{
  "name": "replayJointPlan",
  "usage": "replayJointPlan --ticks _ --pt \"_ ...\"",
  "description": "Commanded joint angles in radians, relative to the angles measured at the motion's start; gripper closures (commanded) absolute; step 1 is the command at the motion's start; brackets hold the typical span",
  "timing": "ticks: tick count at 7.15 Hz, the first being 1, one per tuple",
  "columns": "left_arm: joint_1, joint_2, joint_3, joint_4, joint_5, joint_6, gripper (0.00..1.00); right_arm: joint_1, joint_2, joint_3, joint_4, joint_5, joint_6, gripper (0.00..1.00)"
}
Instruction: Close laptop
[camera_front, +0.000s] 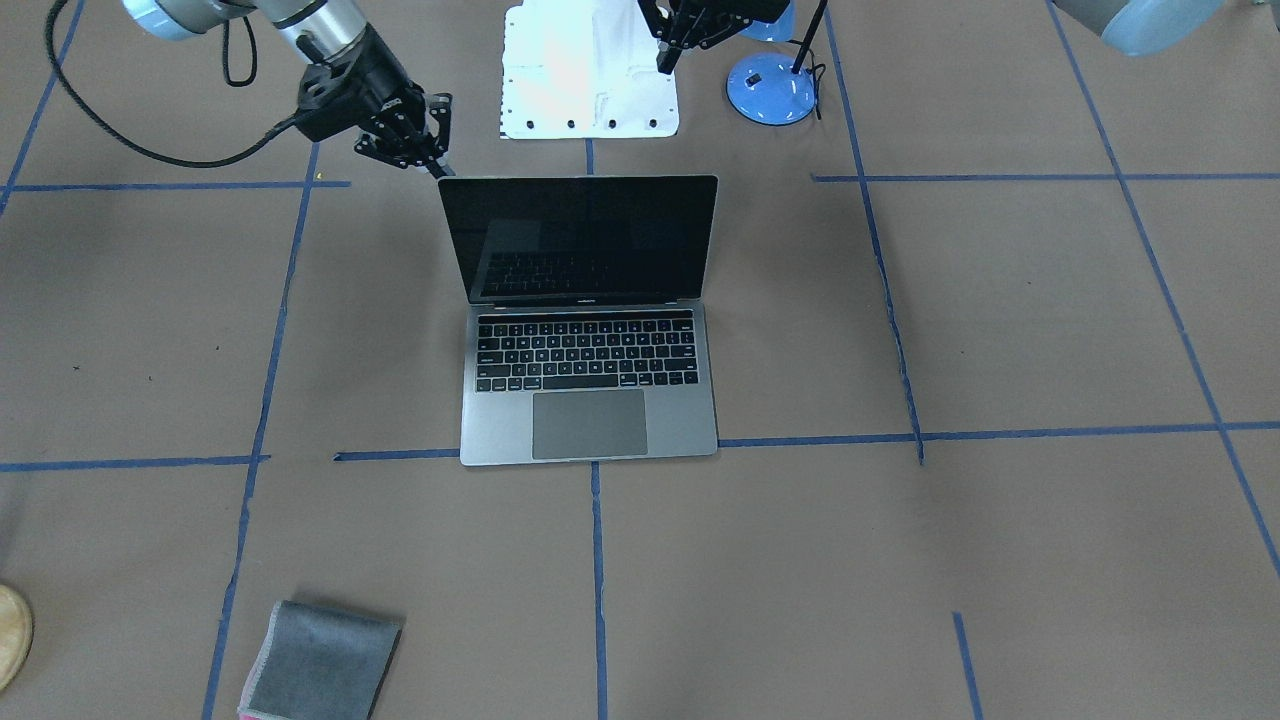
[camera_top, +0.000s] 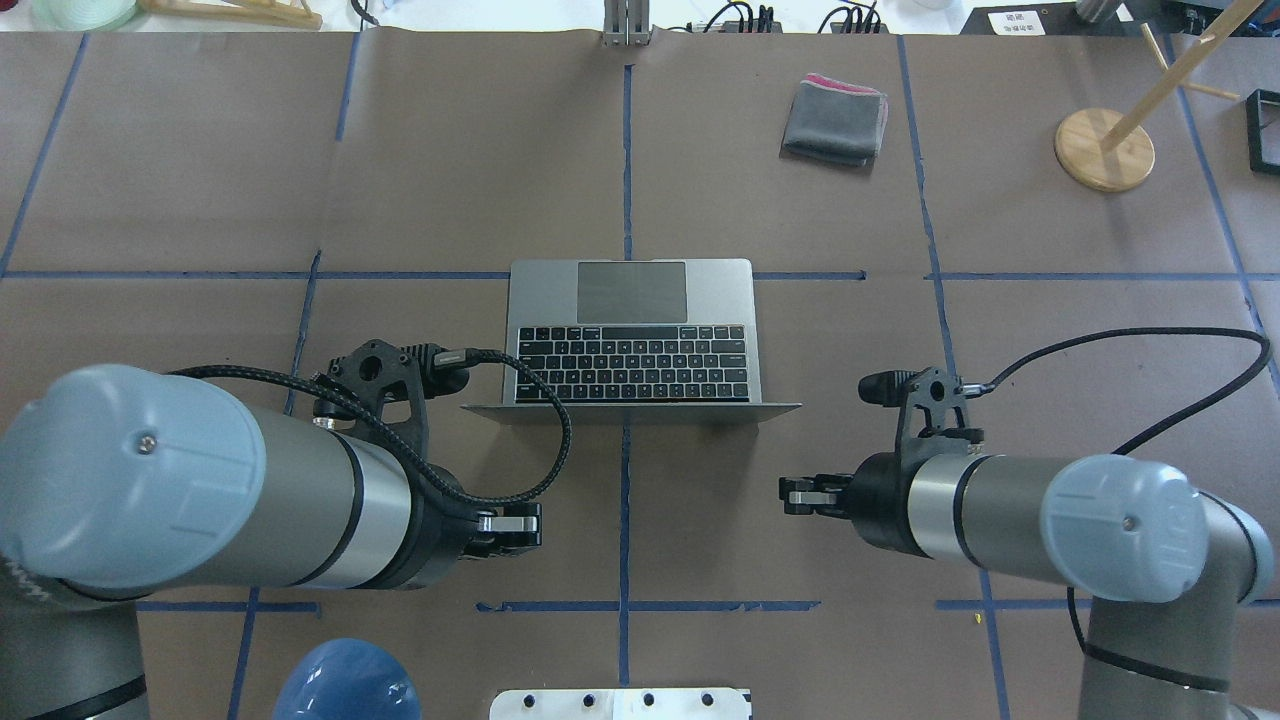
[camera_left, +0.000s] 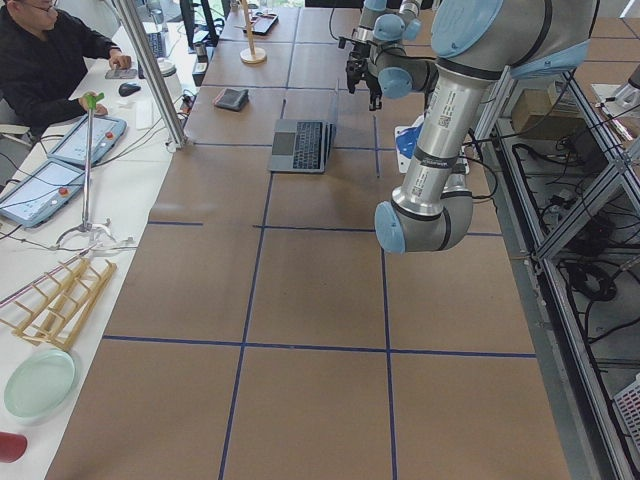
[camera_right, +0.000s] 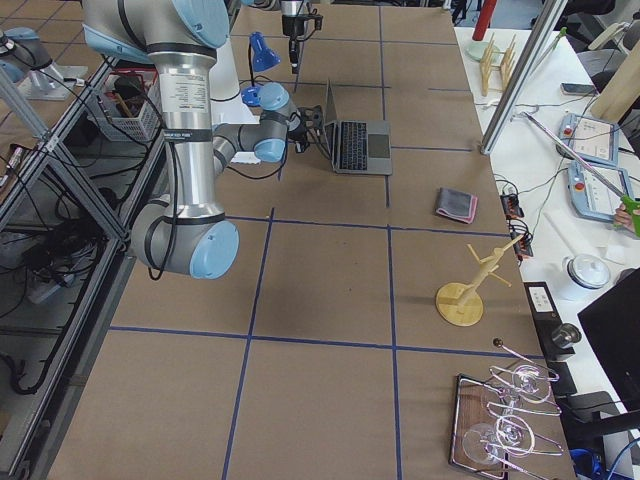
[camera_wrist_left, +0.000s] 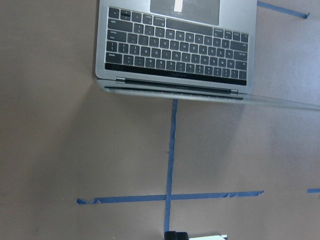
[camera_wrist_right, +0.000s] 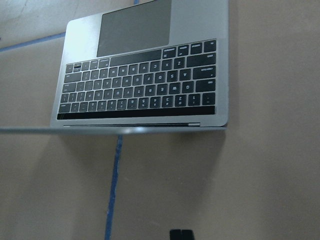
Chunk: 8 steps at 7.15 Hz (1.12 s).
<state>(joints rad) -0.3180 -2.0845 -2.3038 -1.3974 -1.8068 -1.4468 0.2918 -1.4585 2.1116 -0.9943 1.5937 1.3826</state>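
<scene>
The space-grey laptop (camera_front: 590, 420) stands open mid-table, its black screen (camera_front: 580, 240) upright and facing away from the robot. It also shows in the overhead view (camera_top: 630, 300), with the lid's top edge (camera_top: 630, 407) toward the robot. My left gripper (camera_top: 512, 526) hangs behind the lid, left of the laptop's middle, and its fingers look shut and empty. My right gripper (camera_top: 795, 493) hangs behind the lid's right corner, also shut and empty. Neither touches the laptop. Both wrist views look down on the keyboard (camera_wrist_left: 175, 47) (camera_wrist_right: 137, 90) from behind the lid.
A small grey folded cloth (camera_top: 835, 120) lies at the far side of the table. A wooden stand (camera_top: 1105, 150) is at the far right. A blue lamp (camera_front: 770, 90) and a white base plate (camera_front: 590, 70) sit by the robot's base. Blue tape lines cross the brown table.
</scene>
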Motion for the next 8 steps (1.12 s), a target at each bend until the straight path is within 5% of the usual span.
replayJointPlan --ticks 1,8 --pt "0.019 -0.022 0.084 -0.002 0.074 0.066 1.00 -0.036 0.070 -0.054 -0.001 -0.066 0.004 0.99" --pt "-0.102 -0.103 0.320 -0.164 0.096 0.125 1.00 0.032 0.096 -0.067 0.002 -0.090 -0.002 1.00"
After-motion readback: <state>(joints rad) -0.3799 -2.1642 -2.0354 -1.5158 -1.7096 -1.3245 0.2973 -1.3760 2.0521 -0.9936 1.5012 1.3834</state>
